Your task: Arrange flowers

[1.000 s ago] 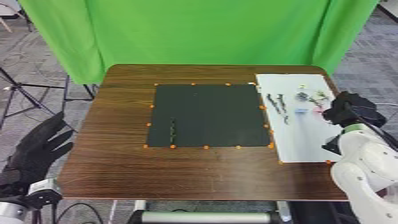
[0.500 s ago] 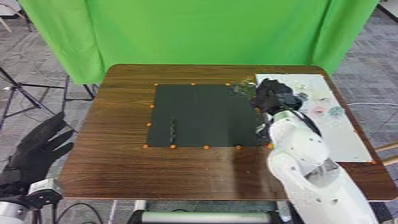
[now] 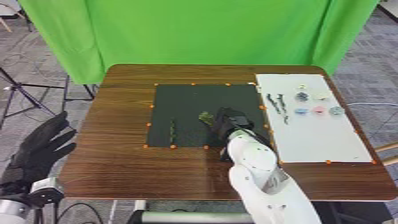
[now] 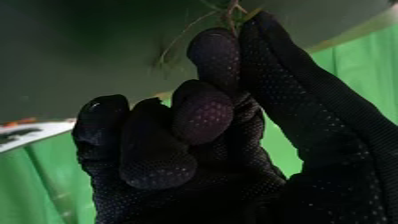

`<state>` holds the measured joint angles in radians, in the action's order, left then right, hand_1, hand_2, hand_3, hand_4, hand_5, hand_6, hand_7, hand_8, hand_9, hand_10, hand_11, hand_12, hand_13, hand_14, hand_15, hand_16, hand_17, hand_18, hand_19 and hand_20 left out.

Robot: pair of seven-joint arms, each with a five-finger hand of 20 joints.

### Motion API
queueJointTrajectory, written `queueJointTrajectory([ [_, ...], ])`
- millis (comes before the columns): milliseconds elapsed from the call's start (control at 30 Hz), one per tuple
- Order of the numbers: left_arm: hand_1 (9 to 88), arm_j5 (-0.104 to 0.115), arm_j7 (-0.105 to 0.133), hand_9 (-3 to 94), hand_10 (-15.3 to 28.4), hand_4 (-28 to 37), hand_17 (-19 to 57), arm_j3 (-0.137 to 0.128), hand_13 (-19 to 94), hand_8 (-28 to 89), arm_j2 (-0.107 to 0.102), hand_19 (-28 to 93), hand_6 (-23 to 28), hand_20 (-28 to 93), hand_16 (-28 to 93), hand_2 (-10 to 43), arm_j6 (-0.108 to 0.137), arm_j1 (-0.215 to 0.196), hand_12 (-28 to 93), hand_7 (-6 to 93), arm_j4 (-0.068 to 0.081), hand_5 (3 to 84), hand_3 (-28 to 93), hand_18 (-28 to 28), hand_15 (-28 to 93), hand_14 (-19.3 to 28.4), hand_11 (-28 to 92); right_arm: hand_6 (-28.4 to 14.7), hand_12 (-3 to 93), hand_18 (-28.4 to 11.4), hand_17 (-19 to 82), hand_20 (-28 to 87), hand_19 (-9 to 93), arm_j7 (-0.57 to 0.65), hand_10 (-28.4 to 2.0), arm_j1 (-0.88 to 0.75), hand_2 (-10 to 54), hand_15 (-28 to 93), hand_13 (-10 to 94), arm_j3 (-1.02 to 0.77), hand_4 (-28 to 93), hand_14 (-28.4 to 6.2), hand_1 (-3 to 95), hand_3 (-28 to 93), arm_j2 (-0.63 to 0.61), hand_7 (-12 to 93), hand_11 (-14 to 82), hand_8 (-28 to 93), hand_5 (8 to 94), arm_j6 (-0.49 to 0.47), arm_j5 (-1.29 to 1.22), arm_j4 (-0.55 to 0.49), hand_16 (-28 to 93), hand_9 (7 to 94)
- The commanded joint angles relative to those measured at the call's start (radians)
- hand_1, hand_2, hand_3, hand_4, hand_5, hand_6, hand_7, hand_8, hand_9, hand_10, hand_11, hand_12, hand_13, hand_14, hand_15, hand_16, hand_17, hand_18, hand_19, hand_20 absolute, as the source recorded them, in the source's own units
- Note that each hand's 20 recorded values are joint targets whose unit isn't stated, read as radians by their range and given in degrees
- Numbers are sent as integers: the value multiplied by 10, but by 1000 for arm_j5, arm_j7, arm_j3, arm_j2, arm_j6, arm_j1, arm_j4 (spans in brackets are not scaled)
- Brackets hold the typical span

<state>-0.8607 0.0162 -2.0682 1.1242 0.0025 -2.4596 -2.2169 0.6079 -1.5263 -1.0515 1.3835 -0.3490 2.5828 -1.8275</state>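
- Green sprig [image 3: 206, 118], head view: at the right hand's [image 3: 233, 121] fingertips, over the black mat [image 3: 191, 100]; can't tell if it's touching.
- Same view, dark twig [image 3: 173, 132] on the mat, little flowers [image 3: 318, 110] on the white sheet [image 3: 322, 142]. Left hand [image 3: 37, 150] beside the worktop [image 3: 115, 170], fingers spread.
- Right wrist view: right hand [image 4: 204, 195] pinching the sprig's thin stems, thumb against finger, other fingers curled.

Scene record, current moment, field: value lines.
right_hand: over black mat, pinching green sprig
right_hand_points: right hand, black mat, green sprig
left_hand: left hand open, off the table's left side
on_mat: dark green stem, left part
supply: white sheet, right side
on_sheet: dark twigs, pink flower, blue flower, others
sprig_touching_mat: cannot tell
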Motion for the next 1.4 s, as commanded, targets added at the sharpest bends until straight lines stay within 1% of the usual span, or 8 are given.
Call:
queueJointTrajectory([
  [33, 227, 0, -13, 169, 80, -283, -103, 5, 138, -99, -7, 380, 6, 75, 50, -54, -6, 0, 194, 197, 1, 208, 706, 195, 180, 112, 111, 2, 494, -239, 329, 482, 875, -2, -104, -42, -95, 853, 754, 6, -204, -92, 414, 834, 56, 569, 627, 242, 725, 22, 57, 23, 372, 796],
  [400, 228, 1, -22, 170, 81, -283, -102, 13, 139, -99, -18, 379, 6, 75, 50, -53, -10, 14, 194, 196, 7, 208, 705, 194, 180, 111, 112, 5, 494, -240, 334, 479, 881, -37, -101, -88, -95, 852, 760, 1, -204, -89, 411, 837, 135, 562, 624, 242, 733, 41, 90, 20, 374, 803],
  [700, 228, 2, -24, 170, 80, -283, -103, 19, 139, -99, -24, 377, 5, 75, 50, -53, -12, 21, 193, 197, 11, 208, 705, 193, 179, 111, 111, 4, 497, -240, 333, 478, 881, -48, -101, -82, -95, 851, 760, -2, -208, -89, 409, 840, 152, 558, 621, 245, 736, 74, 105, 48, 378, 804],
  [800, 228, 2, -26, 169, 79, -283, -103, 20, 139, -99, -24, 377, 5, 75, 50, -54, -13, 23, 193, 196, 12, 207, 706, 193, 179, 111, 109, 4, 498, -240, 333, 478, 881, -41, -101, -80, -95, 851, 760, -13, -207, -88, 408, 841, 156, 558, 621, 245, 735, 82, 114, 60, 378, 803],
  [933, 228, 2, -23, 170, 79, -283, -103, 16, 140, -99, -21, 377, 5, 76, 50, -54, -12, 17, 194, 196, 9, 208, 706, 193, 178, 111, 110, 9, 499, -238, 332, 477, 880, -45, -100, -85, -95, 849, 756, -20, -210, -89, 402, 838, 149, 559, 620, 236, 733, 95, 118, 56, 380, 801],
  [1067, 228, 1, -24, 170, 80, -283, -103, 16, 140, -99, -22, 377, 5, 76, 50, -54, -13, 21, 194, 197, 11, 207, 706, 192, 179, 111, 110, 12, 502, -237, 324, 478, 876, -52, -102, -84, -95, 847, 748, -27, -222, -88, 389, 826, 147, 567, 618, 228, 720, 91, 120, 53, 382, 790],
  [1200, 227, 2, -22, 170, 80, -283, -103, 13, 140, -100, -19, 377, 5, 76, 50, -54, -14, 15, 194, 197, 8, 208, 706, 192, 179, 111, 111, 10, 502, -235, 315, 480, 870, -58, -103, -89, -95, 847, 736, -24, -235, -93, 367, 824, 140, 572, 618, 221, 704, 81, 118, 38, 385, 778],
  [1400, 228, 2, -24, 170, 80, -283, -103, 13, 140, -99, -19, 377, 5, 76, 50, -54, -15, 17, 195, 197, 9, 207, 706, 192, 180, 111, 110, 5, 505, -235, 300, 485, 860, -73, -111, -103, -95, 848, 720, -14, -246, -95, 353, 822, 136, 579, 622, 214, 683, 68, 116, 15, 384, 747],
])
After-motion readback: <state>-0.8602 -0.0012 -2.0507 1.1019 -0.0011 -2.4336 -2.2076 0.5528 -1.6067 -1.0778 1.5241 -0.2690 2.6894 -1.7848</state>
